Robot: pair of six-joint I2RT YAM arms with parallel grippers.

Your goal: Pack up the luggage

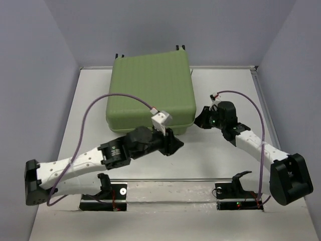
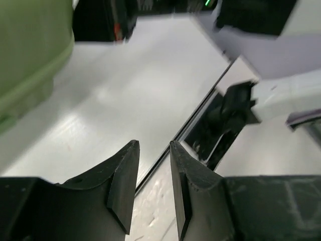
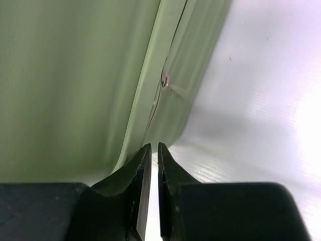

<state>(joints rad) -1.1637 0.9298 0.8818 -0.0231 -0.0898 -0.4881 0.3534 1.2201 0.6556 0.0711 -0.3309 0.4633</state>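
The luggage (image 1: 150, 93) is a light-green ribbed hard-shell suitcase lying closed and flat at the back middle of the table; its lining is hidden. My left gripper (image 1: 175, 145) hovers just off the suitcase's front right corner, jaws a little apart and empty. In the left wrist view the gripper (image 2: 153, 145) points over bare table, with the suitcase's corner (image 2: 25, 50) at upper left. My right gripper (image 1: 203, 118) is beside the suitcase's right front corner. In the right wrist view it (image 3: 154, 146) is shut and empty, just short of the shell's seam (image 3: 155, 100) with a small zip pull (image 3: 165, 80).
The white table (image 1: 220, 150) is boxed in by grey walls on three sides. Two black arm mounts (image 1: 103, 193) (image 1: 235, 193) stand on the metal rail at the near edge. The right arm's white link (image 2: 281, 95) shows in the left wrist view.
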